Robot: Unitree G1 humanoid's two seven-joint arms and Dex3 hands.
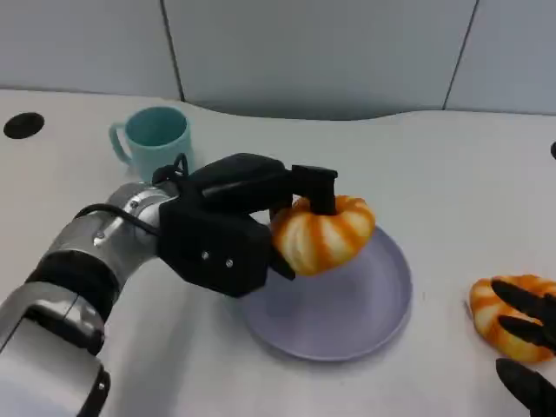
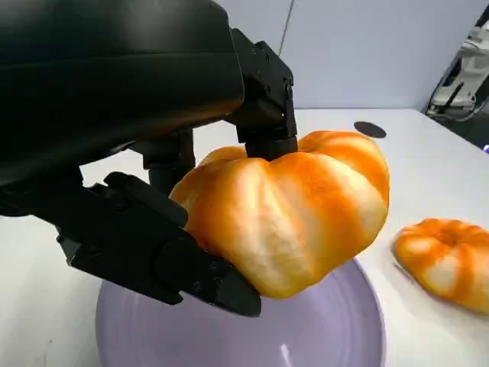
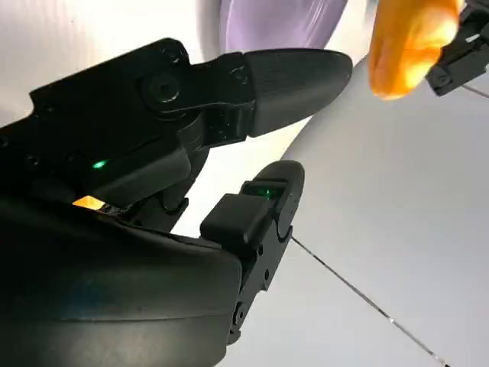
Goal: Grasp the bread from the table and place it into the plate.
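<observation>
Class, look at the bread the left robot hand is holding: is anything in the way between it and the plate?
Nothing visible blocks it. The left robot hand grips the bread above the purple plate, whose surface beneath is bare. The second bread lies on the table beside the plate, and the teal mug stands behind it, both clear of the path.

Orange-striped bread (image 1: 323, 234) above lilac plate (image 1: 365, 317)

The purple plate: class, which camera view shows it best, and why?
The head view: most of the purple plate lies in sight under the bread that the left hand holds. The left wrist view cuts off its lower part; the right wrist view catches a blurred slice.
</observation>
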